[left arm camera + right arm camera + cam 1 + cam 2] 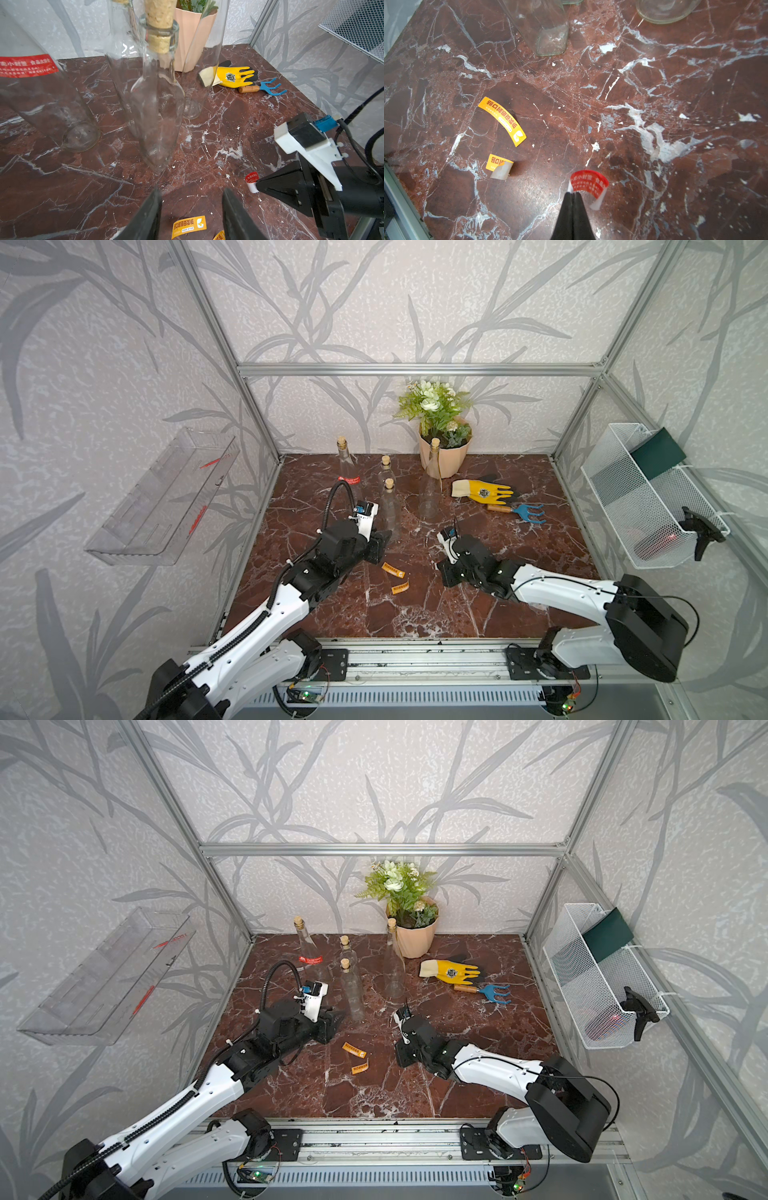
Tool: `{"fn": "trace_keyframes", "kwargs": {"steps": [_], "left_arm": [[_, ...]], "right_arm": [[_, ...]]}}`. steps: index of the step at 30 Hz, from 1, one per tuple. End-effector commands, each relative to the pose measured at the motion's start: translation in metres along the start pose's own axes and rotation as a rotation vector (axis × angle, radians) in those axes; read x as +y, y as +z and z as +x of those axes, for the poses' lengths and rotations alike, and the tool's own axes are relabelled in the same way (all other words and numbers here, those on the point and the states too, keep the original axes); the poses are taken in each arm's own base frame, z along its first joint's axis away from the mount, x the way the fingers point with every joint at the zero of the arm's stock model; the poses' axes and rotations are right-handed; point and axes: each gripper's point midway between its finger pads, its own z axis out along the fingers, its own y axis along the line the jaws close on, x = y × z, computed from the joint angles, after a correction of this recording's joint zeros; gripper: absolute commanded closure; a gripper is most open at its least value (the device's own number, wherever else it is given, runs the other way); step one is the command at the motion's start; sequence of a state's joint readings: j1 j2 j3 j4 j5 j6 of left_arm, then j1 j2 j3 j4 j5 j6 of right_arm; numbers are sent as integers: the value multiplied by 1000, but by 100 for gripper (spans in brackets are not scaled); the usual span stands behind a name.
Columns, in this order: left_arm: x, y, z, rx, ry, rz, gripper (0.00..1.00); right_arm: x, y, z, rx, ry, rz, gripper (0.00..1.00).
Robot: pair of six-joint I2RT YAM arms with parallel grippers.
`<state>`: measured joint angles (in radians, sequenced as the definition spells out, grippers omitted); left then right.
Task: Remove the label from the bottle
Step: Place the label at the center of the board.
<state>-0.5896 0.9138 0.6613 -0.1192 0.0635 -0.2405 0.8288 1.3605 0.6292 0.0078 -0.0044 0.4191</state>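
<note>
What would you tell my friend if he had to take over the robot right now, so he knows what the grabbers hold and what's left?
Right gripper: shut on a peeled red label, low over the table.
Left gripper: open, empty, facing a bare bottle.
Done: a long orange label and a short orange label lie loose on the table.
Left: the tall back bottle wears a red sticker. Drop the held label, then probably peel that one.
</note>
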Motion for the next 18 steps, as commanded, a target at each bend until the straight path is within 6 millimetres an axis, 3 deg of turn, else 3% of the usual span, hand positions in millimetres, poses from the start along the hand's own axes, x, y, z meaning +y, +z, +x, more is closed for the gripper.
{"fn": "trace_keyframes", "kwargs": {"steps": [1, 7, 18], "left_arm": [[5, -5, -6, -38, -27, -29, 50], [11, -5, 3, -24, -48, -52, 43], [19, 15, -6, 4, -117, -40, 42]], "right_arm": [[7, 0, -8, 5, 8, 0, 100], [8, 3, -6, 11, 21, -1, 100], [8, 10, -13, -1, -5, 13, 100]]}}
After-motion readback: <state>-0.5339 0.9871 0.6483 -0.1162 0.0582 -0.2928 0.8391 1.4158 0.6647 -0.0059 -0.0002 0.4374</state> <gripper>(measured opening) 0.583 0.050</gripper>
